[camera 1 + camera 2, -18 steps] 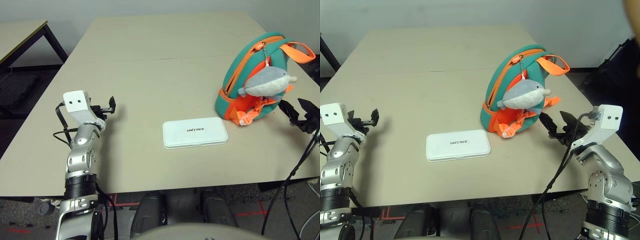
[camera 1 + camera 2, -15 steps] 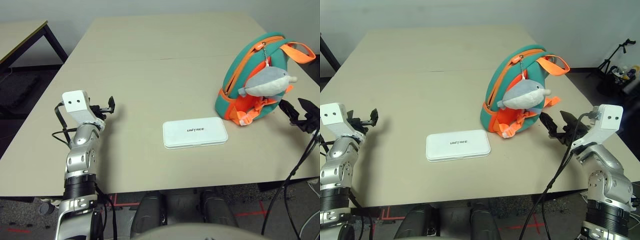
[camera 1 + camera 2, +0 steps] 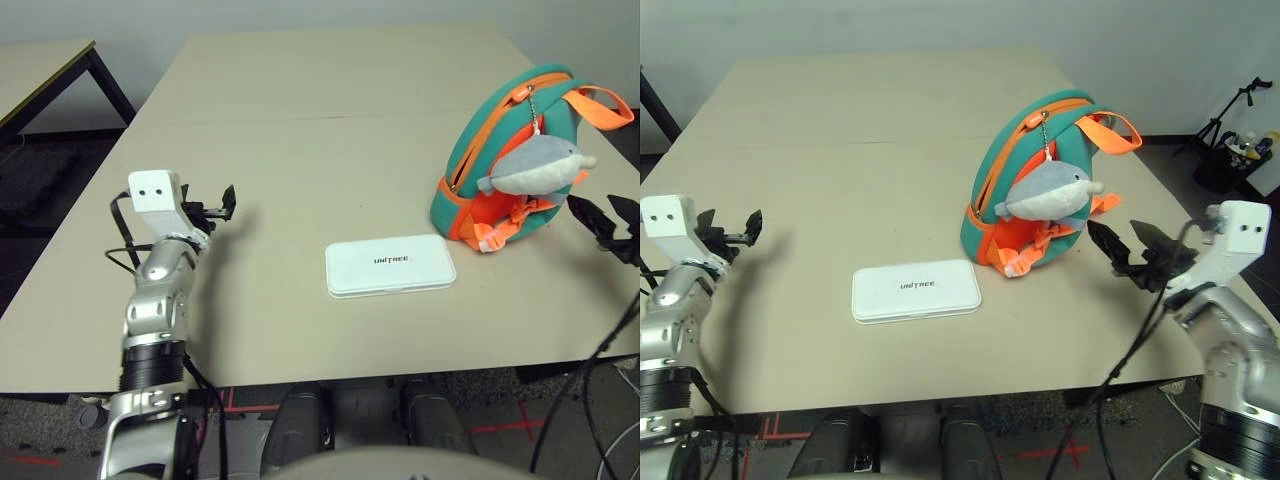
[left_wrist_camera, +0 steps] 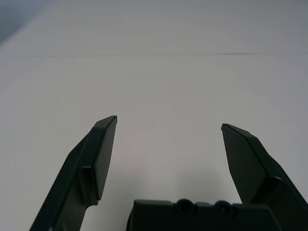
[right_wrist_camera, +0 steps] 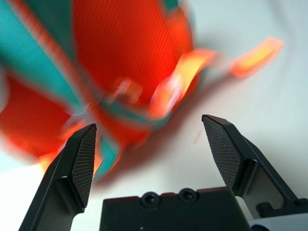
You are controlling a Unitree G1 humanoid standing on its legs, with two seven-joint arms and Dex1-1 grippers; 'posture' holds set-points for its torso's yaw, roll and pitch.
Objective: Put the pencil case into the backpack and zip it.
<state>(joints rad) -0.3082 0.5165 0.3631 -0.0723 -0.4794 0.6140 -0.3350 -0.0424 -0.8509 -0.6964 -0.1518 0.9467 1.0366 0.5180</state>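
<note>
The left gripper [image 3: 226,200] hangs above the table's left edge with its two black fingers spread wide and nothing between them, aimed across bare tabletop. The right gripper [image 3: 1125,247] is likewise spread and empty, low by the right edge, just beside the small teal backpack with orange trim and straps [image 3: 1012,195], whose orange panel it faces. The backpack stands upright near the right edge, a grey-white plush dolphin charm [image 3: 1048,192] dangling from its zipper pull, likely propped so the opening faces up and left for loading. The flat white rectangular pencil case with black lettering [image 3: 389,265] lies flat near the middle of the beige table [image 3: 300,150], toward the front edge, between the arms and untouched, so neither step has begun.
</note>
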